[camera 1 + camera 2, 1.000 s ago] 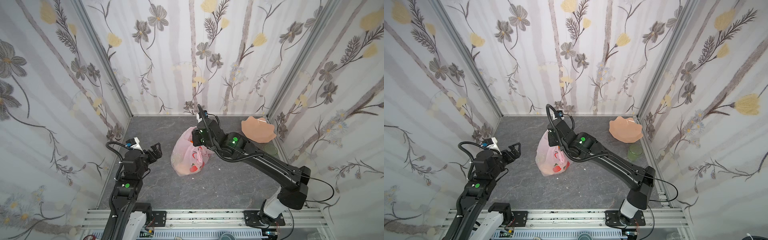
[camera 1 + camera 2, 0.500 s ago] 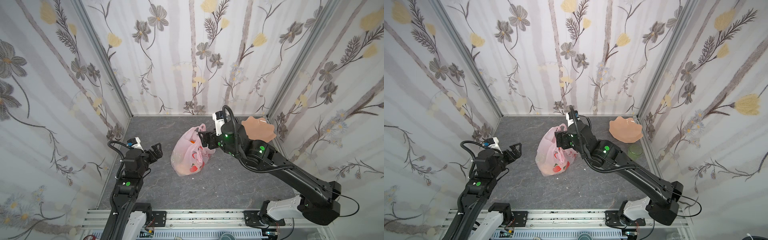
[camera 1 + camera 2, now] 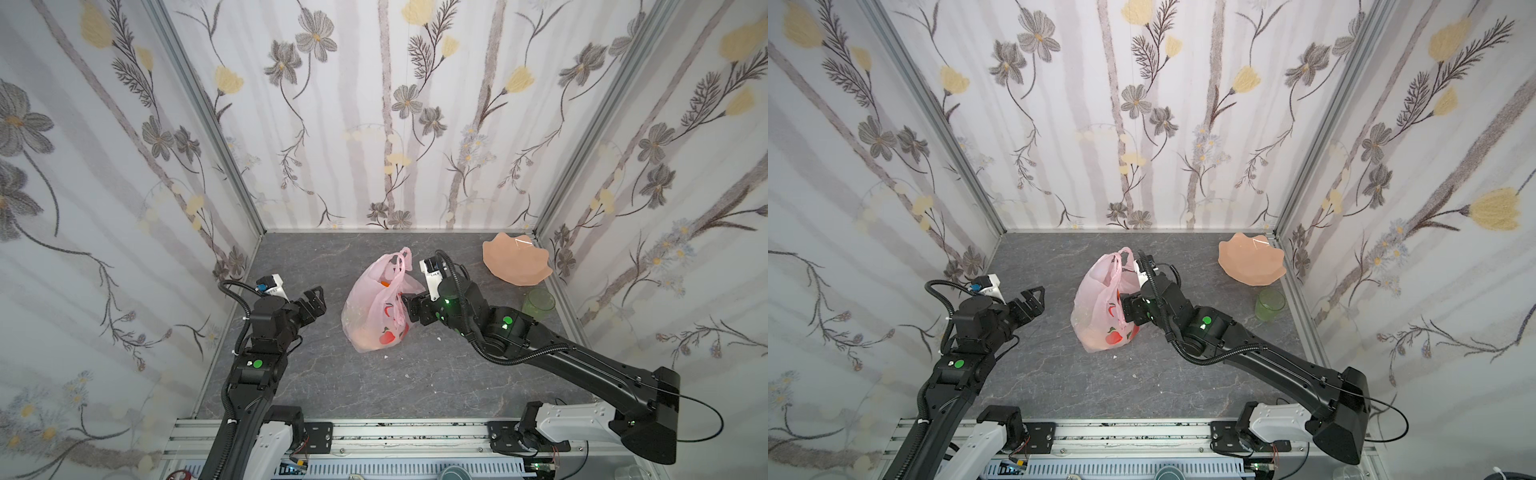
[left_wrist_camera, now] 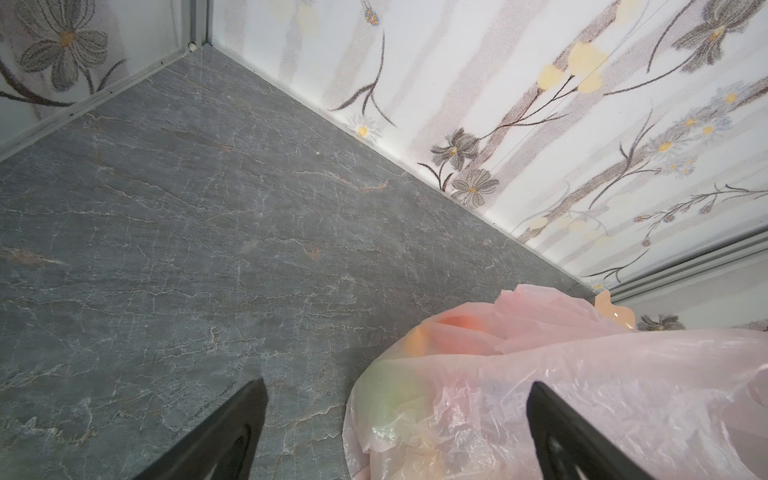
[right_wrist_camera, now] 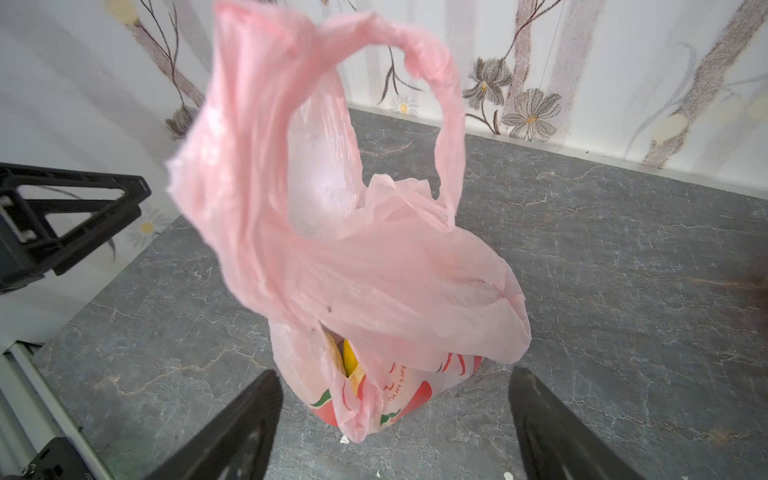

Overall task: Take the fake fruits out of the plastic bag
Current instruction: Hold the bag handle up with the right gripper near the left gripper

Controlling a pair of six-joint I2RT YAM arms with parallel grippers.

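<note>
The pink plastic bag stands on the grey floor near the middle, its handles sticking up. The fake fruits show only through the film and the mouth: an orange patch, a yellow piece, a green tint. My right gripper is open at the bag's right side, with the bag's lower part between its spread fingers and nothing gripped. My left gripper is open, a short way left of the bag.
A peach scalloped plate leans in the back right corner. A green translucent cup stands in front of it by the right wall. Small white crumbs lie near the bag. Flowered walls close three sides.
My right arm has drawn back from over the bag's top to its right side, and its jaws have opened wider. The bag's handles now stand free. The left arm has barely moved.
</note>
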